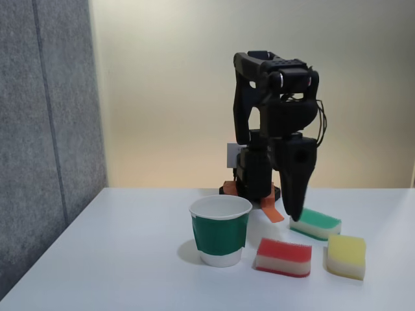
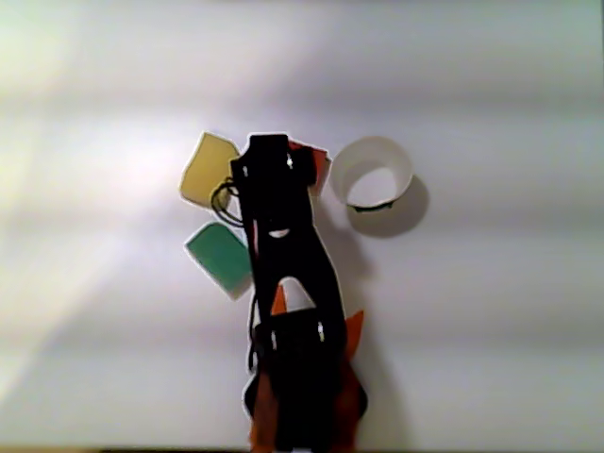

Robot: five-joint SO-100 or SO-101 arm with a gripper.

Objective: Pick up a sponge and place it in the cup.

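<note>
**Cup empty, sponge on the table beside it**

Your green-banded paper cup (image 1: 220, 232) stands upright with nothing visible inside. The red sponge (image 1: 283, 256) lies flat just right of it in the fixed view, with a green-topped sponge (image 1: 316, 223) and a yellow sponge (image 1: 346, 256) nearby. Open tabletop (image 1: 117, 259) lies left of the cup. Your gripper (image 1: 294, 210) points down beside the green-topped sponge; its opening cannot be judged
</note>
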